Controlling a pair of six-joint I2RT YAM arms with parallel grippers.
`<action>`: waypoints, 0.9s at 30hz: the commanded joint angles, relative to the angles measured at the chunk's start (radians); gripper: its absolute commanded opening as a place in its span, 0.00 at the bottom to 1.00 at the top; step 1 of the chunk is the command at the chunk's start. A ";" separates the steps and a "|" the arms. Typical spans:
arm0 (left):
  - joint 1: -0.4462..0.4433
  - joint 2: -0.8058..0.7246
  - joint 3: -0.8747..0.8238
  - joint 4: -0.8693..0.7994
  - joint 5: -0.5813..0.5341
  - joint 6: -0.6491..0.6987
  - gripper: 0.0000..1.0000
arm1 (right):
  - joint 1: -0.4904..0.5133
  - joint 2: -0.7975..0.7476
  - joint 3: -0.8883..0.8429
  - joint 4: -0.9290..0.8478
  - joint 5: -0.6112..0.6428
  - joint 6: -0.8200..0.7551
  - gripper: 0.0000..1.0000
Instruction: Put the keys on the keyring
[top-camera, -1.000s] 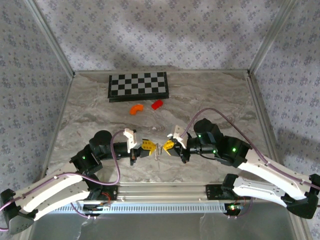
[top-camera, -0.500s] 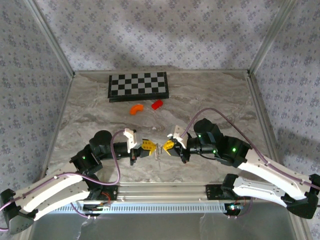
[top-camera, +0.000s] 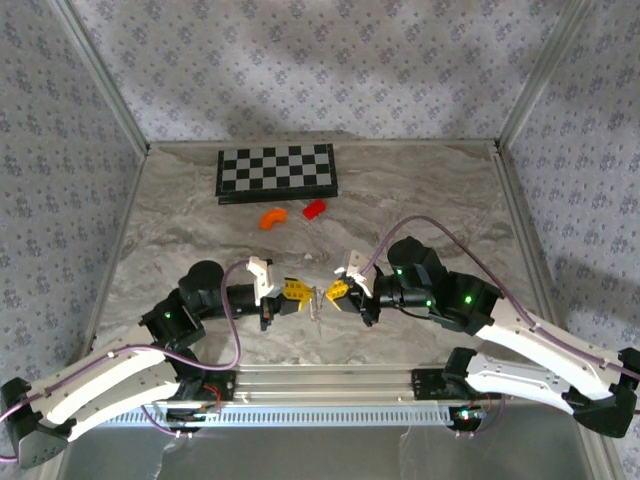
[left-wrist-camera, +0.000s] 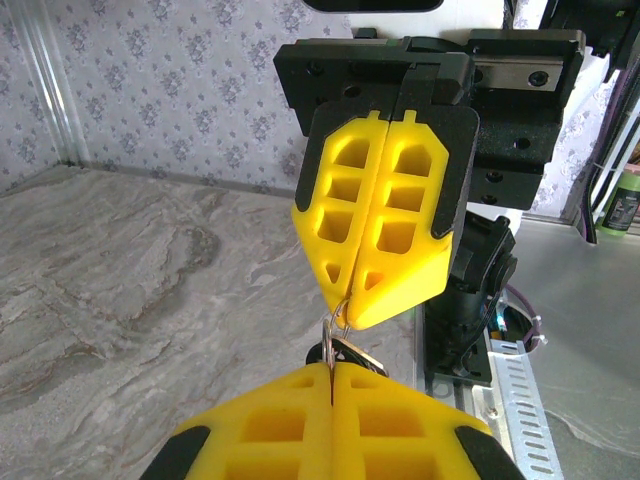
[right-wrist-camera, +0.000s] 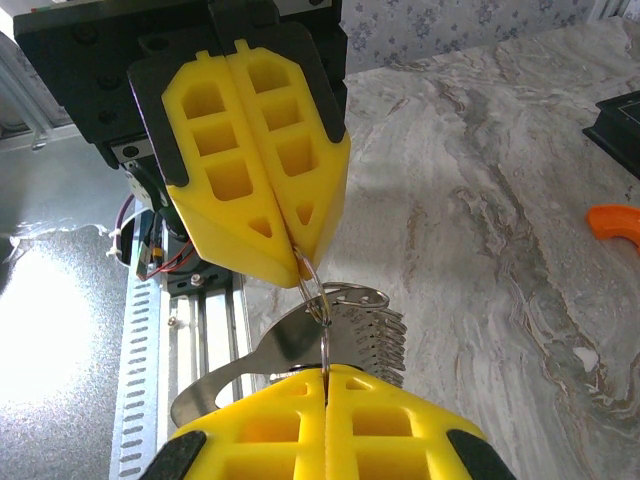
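My two grippers meet tip to tip well above the near middle of the table. The keyring (top-camera: 316, 297), a thin silvery wire loop, spans the small gap between them. In the left wrist view my left gripper (left-wrist-camera: 332, 368) is shut on the keyring (left-wrist-camera: 334, 335), and the right gripper (left-wrist-camera: 345, 302) pinches its far end. The right wrist view shows my right gripper (right-wrist-camera: 325, 368) shut on the keyring (right-wrist-camera: 315, 290), with the left gripper (right-wrist-camera: 297, 258) clamping it above. The keys (right-wrist-camera: 375, 335), silvery toothed blades, hang from the loop. Their dark head (left-wrist-camera: 355, 352) peeks out behind my left fingers.
A checkerboard (top-camera: 277, 172) lies at the back of the marble table. In front of it are a curved orange piece (top-camera: 272, 217) and a red block (top-camera: 315, 208). An aluminium rail (top-camera: 320, 385) runs along the near edge in front of the grippers.
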 joint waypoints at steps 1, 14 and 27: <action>-0.007 -0.002 0.008 0.046 0.008 -0.008 0.00 | 0.008 -0.002 0.014 0.057 -0.014 0.023 0.00; -0.008 -0.002 0.008 0.048 0.008 -0.008 0.00 | 0.013 0.006 0.011 0.078 -0.027 0.027 0.00; -0.009 -0.004 0.008 0.046 0.007 -0.008 0.00 | 0.022 0.010 0.010 0.090 -0.026 0.026 0.00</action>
